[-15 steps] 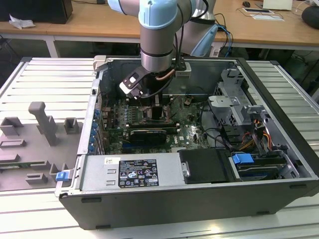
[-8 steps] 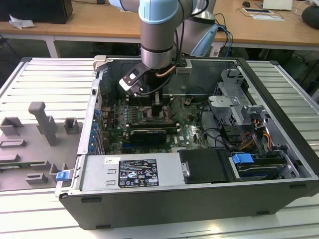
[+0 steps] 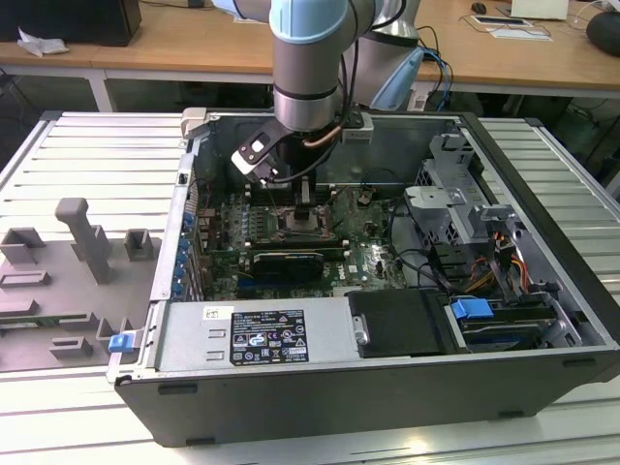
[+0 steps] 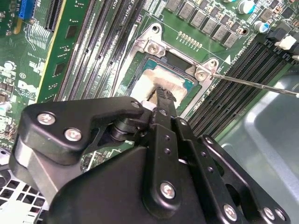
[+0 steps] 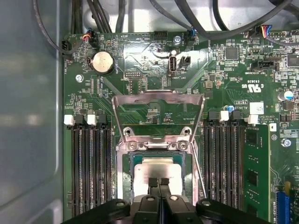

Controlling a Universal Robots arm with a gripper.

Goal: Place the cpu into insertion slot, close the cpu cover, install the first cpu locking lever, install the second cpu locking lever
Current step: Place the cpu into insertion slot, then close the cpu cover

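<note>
Case wide open on the bench, and nearest me, at six o'clock on the exterior view's face, sits the power supply box, label up. Just beyond it is the long black card, lying flat across the board.

And there's the action right behind that, a touch toward twelve: the gripper is down over the insertion slot. The cpu lies flat inside it, pale top up with a smear on it. Its fingertips are pressed together with nothing between them, tips on or just above the chip. Contact I can't call.

The cpu cover stands swung up off the socket, board showing through its window. One locking lever pokes out free past the frame's corner.

My read: the seating step is in hand or just about done, with the cover and both levers not yet dealt with. Closing that cover calls for the fingers to be clear of the chip first, lifted straight so nothing drags.

Over at three o'clock is the drive cage. Farthest off, at twelve, is the wooden desk.
</note>
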